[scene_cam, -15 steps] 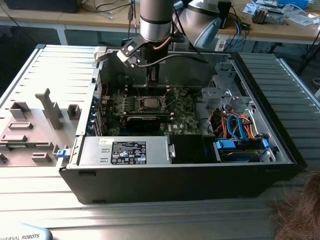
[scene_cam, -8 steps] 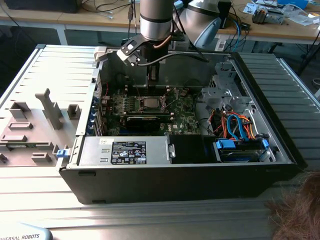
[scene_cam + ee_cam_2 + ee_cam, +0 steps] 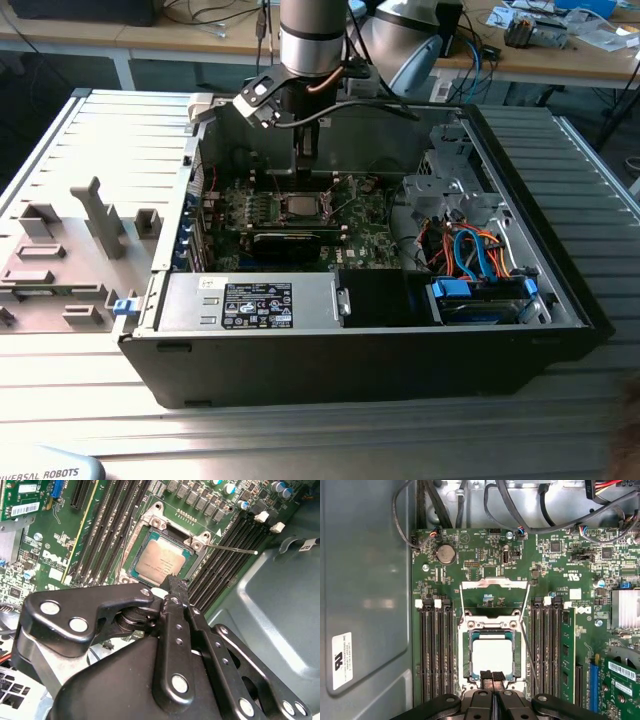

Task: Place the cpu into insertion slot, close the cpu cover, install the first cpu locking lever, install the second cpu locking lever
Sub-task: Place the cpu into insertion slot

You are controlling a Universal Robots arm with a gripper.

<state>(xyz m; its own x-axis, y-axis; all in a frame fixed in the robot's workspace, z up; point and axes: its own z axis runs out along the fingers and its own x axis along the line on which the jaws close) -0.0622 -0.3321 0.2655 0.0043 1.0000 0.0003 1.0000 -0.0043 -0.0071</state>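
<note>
The cpu lies flat in the socket on the green motherboard, its dull silver top showing in both wrist views. The cpu cover, a thin silvery frame, stands swung open at the socket's far end from the gripper. One thin wire locking lever juts up beside the socket and also appears in the second wrist view. My gripper hangs just over the socket's edge, shut, with its black fingertips pressed together and nothing between them. In the exterior view the gripper is inside the case above the socket.
Black memory slots flank the socket on both sides. The grey case wall is close by. A power supply box and a bundle of coloured cables sit in the open case. A grey fixture plate lies at the exterior view's left.
</note>
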